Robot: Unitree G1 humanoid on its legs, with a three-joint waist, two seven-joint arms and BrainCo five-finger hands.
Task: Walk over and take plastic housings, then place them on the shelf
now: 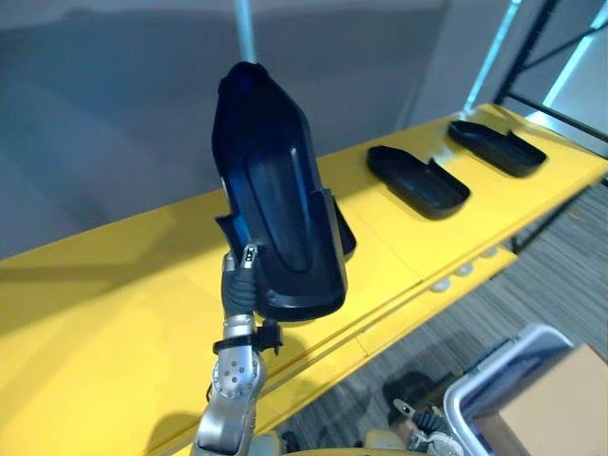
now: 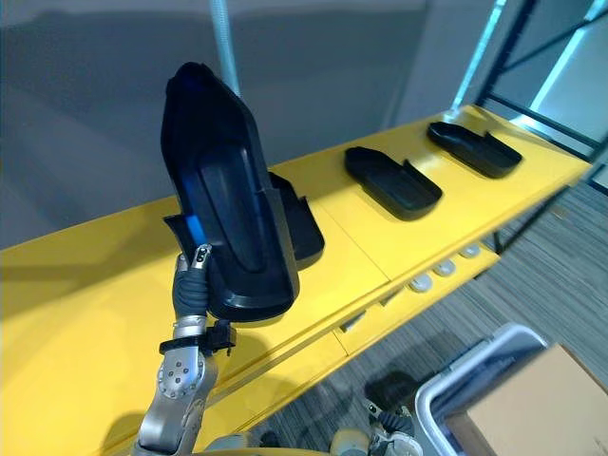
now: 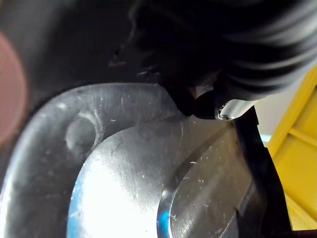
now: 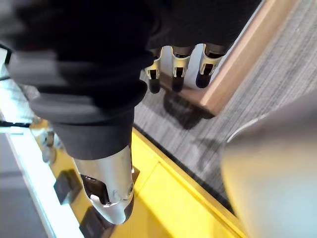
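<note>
Black plastic housing [image 1: 280, 199] is standing upright above the yellow shelf [image 1: 114, 313]; the left hand [image 1: 244, 274] is gripping its lower edge, fingers curled on it. A second housing [image 1: 418, 180] and a third housing [image 1: 497, 147] are lying further along the shelf. The right hand [image 4: 174, 67] is hanging with fingers relaxed, holding nothing.

Looked down from the head through two eyes set side by side, both facing forward and downward along the yellow shelf [image 1: 95, 313], with the raised black housing [image 1: 275, 190] close in front. Shared almost the whole scene, shifted slightly sideways from one eye to the other. Peered from the left wrist along the left hand [image 3: 230, 106], very near the same housing's inner face. Faced downward from the right wrist past the right hand [image 4: 174, 69] onto the grey floor [image 4: 277, 99], also caught at the eye views' lower right.
</note>
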